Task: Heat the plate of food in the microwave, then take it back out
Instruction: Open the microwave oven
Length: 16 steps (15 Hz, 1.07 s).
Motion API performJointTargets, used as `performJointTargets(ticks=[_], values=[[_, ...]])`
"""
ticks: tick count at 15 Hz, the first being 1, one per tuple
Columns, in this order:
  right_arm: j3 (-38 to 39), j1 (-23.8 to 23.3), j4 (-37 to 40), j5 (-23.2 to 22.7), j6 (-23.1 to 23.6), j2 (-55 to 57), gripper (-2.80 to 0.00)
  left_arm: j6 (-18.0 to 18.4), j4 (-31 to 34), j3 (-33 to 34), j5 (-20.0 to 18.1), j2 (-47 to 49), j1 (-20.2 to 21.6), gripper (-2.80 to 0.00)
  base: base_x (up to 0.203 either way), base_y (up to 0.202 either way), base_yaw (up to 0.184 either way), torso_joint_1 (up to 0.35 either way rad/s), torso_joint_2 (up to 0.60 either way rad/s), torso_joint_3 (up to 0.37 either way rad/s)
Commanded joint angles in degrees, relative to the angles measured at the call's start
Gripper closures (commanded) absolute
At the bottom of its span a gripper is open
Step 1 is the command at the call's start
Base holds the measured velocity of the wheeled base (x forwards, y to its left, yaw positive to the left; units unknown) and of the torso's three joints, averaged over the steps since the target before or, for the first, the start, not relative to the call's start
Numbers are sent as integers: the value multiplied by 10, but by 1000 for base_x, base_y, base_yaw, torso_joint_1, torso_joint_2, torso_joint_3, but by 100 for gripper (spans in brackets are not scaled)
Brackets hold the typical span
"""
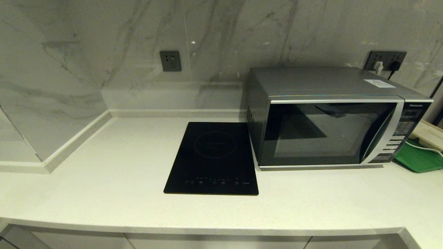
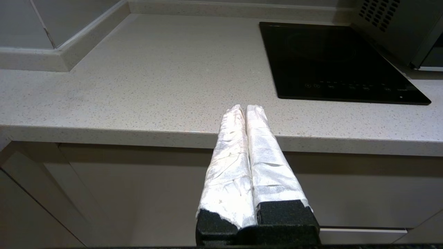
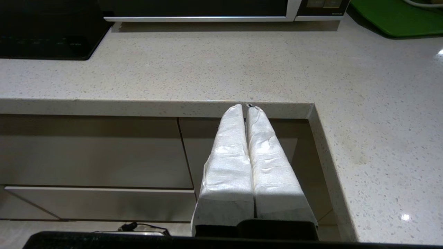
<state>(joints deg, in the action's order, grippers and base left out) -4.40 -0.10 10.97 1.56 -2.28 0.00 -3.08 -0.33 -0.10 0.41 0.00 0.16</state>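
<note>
Our right claw (image 3: 245, 106) is shut tight, its two white-wrapped fingers (image 3: 228, 166) pressed together with nothing between them. It hangs low, in front of the edge of the pale counter (image 3: 221, 76), with the cupboard fronts (image 3: 93, 152) below and behind it. Past the claw, far across the counter, we see the bottom edge of the microwave (image 1: 332, 121) (its dark glass door is closed). The green tray (image 3: 398, 17) lies beyond the claw and off to one side, just beside the microwave. The black hob (image 3: 48, 31) lies beyond the claw on the other side.

Our left claw (image 2: 245, 107) is shut too and holds nothing. It also sits low by the counter edge, with the hob ahead of it and a corner of the microwave past that.

From the head view, the microwave stands against the marble wall (image 1: 104, 52), touching the hob's side. We cannot see the plate of food anywhere; through the dark door we cannot tell what is inside.
</note>
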Motion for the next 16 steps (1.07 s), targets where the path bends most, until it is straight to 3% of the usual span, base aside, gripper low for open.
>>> performJointTargets(ticks=[1, 10, 13, 16], values=[[0, 0, 0, 0, -1, 1, 0, 0, 0, 0, 0, 0, 0, 0, 0, 0, 0, 0, 0, 0], [-2, 0, 4, 1, -12, 15, 0, -1, 0, 0, 0, 0, 0, 0, 0, 0, 0, 0, 0, 0], [-17, 0, 2, 0, -13, 85, 0, 0, 0, 0, 0, 0, 0, 0, 0, 0, 0, 0, 0, 0], [-78, -1, -15, 1, -27, 233, 0, -1, 0, 0, 0, 0, 0, 0, 0, 0, 0, 0, 0, 0]])
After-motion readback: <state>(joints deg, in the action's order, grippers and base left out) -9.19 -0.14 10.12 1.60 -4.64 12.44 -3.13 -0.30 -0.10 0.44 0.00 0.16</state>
